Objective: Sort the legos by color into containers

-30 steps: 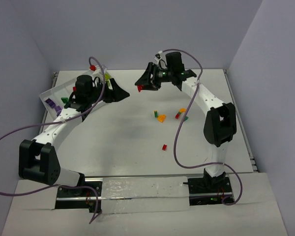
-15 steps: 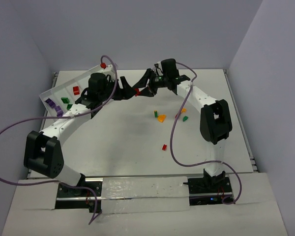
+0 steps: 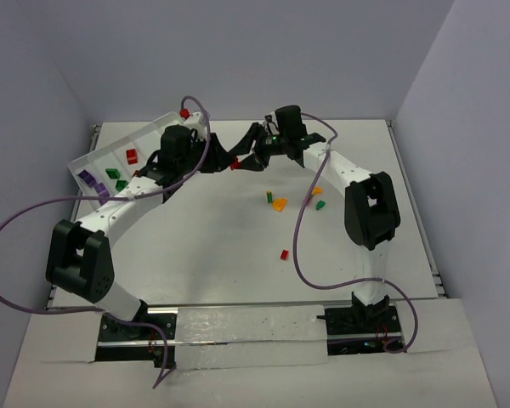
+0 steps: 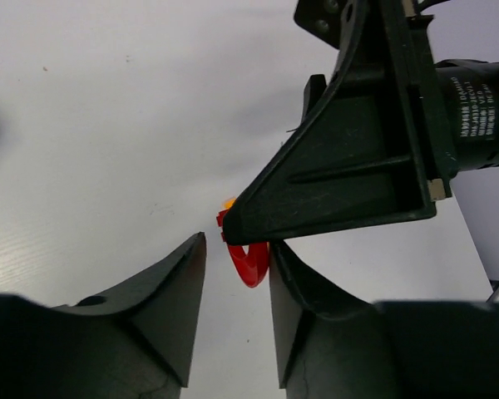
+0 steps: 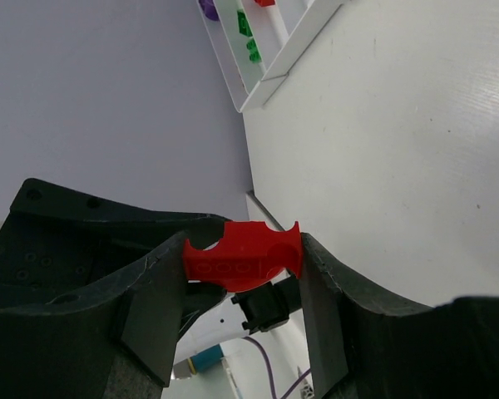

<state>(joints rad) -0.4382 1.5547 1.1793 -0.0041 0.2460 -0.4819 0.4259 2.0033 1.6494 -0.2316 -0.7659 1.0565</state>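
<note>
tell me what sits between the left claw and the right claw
A small red curved plastic lego, clamped in the right claw and poking into the open left claw; shown in the left wrist view.

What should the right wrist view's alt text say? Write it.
The right gripper pinches a red lego between its two black fingers, above a white table. At the top, a white tray holds green bricks.

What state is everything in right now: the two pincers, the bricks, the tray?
red brick: held in the air, off the table.
right pincer: shut on the red brick.
left pincer: open, a finger either side of the red brick.
tray: partly filled with sorted bricks.
orange brick: loose on the table.
</note>
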